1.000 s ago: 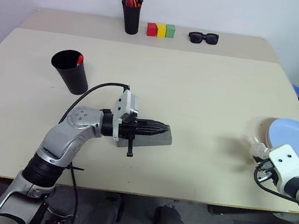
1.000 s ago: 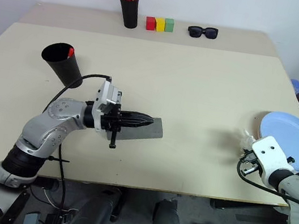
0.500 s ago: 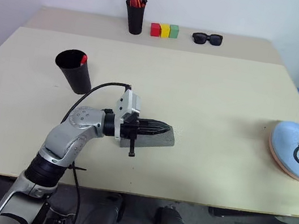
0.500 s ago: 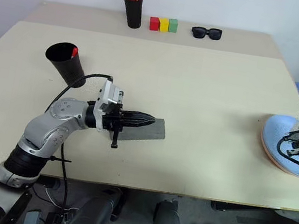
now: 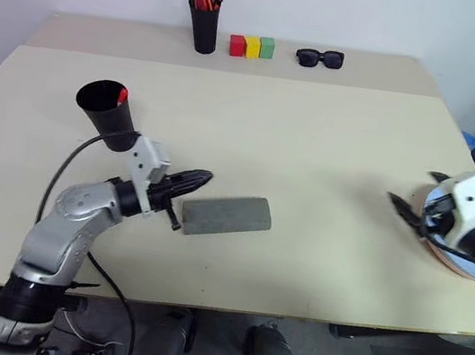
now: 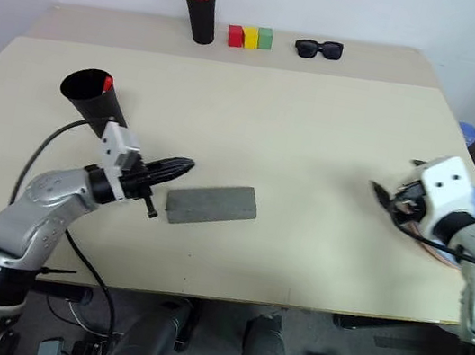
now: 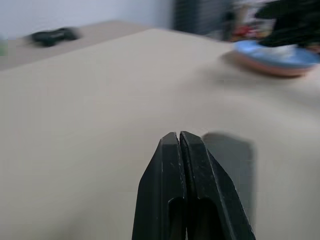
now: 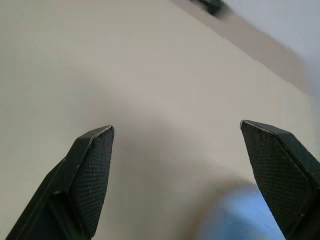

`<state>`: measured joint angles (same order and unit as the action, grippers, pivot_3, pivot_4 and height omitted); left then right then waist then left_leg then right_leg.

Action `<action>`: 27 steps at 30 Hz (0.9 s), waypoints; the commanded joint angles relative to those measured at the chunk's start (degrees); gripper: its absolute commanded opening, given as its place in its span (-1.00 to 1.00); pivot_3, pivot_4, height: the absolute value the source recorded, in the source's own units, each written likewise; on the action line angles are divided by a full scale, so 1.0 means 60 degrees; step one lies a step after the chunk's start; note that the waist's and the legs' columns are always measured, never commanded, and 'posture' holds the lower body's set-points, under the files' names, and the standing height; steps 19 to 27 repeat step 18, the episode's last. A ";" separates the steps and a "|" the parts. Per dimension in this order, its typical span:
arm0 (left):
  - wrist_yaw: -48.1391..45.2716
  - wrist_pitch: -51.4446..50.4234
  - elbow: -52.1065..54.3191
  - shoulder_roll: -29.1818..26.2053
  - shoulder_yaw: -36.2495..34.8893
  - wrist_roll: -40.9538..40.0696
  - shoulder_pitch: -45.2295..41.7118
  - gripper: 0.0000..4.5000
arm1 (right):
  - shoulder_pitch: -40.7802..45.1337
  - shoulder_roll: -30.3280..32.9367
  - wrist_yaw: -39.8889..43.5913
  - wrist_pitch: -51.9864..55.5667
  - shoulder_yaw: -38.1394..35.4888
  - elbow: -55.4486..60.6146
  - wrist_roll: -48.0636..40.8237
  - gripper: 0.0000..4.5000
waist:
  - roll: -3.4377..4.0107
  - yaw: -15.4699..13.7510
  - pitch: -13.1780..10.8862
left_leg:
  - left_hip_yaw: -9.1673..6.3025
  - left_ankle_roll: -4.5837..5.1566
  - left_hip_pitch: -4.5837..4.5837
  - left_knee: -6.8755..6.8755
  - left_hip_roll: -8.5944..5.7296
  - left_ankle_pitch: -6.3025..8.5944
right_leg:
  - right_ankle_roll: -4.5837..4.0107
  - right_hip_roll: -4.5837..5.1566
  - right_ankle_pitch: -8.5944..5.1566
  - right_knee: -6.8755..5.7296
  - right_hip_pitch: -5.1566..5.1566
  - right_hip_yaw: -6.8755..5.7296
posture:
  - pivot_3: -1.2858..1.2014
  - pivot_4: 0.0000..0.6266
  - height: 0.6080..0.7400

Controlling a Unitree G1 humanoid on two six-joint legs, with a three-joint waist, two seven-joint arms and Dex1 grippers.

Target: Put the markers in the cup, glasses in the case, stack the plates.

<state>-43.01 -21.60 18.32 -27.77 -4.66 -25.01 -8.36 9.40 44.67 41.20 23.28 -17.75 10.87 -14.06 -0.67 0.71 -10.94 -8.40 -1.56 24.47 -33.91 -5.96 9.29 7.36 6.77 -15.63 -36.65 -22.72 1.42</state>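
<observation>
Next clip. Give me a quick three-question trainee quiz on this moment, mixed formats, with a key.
1. True or false: the grey case lies closed on the table.
2. Which plate is on top: A) salmon pink, B) light blue?
3. Fill in: the left end effector is ___, holding nothing.

Key: 1 true. 2 B, the light blue plate sits on the salmon pink plate. 3 shut.

A: What's ahead of the left gripper (image 7: 179, 136)?
B: Bare table (image 7: 100, 110); its fingers are pressed together.
A: Beyond?
B: The light blue plate (image 7: 272, 51) stacked on the pink one (image 7: 267, 68), and blurred sunglasses (image 7: 54, 36).
</observation>
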 commanded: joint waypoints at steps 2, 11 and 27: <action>0.0634 0.0178 0.0738 -0.0312 -0.1152 0.0019 0.0816 -1.00 | 0.0550 -0.0186 0.0611 -0.0039 0.0386 0.0310 -0.0791 0.82 | -0.0002 -0.0056 -0.0001 | -0.0007 0.0001 0.0001 -0.0002 -0.0002 0.0002 | -0.0001 0.0004 0.0000 0.0002 0.0003 0.0002 | 0.03 -0.52 1.00; 0.0941 0.0176 0.0897 -0.1008 -0.2486 0.0006 0.1881 -1.00 | 0.2433 -0.0850 0.1043 -0.0793 0.1368 -0.1936 -0.0744 0.82 | -0.0001 -0.0175 -0.0001 | 0.0017 -0.0021 0.0001 0.0008 0.0017 0.0020 | -0.0010 0.0006 0.0003 0.0025 0.0001 -0.0001 | 0.03 -0.52 1.00; 0.1235 0.0027 0.1160 -0.1086 -0.2646 -0.0036 0.1923 -1.00 | 0.2905 -0.1180 0.1029 -0.0834 0.1960 -0.2255 -0.0621 0.82 | 0.0000 -0.0208 -0.0001 | 0.0021 -0.0017 0.0003 0.0011 0.0018 0.0024 | -0.0009 0.0004 0.0005 0.0040 0.0002 0.0000 | 0.03 -0.52 1.00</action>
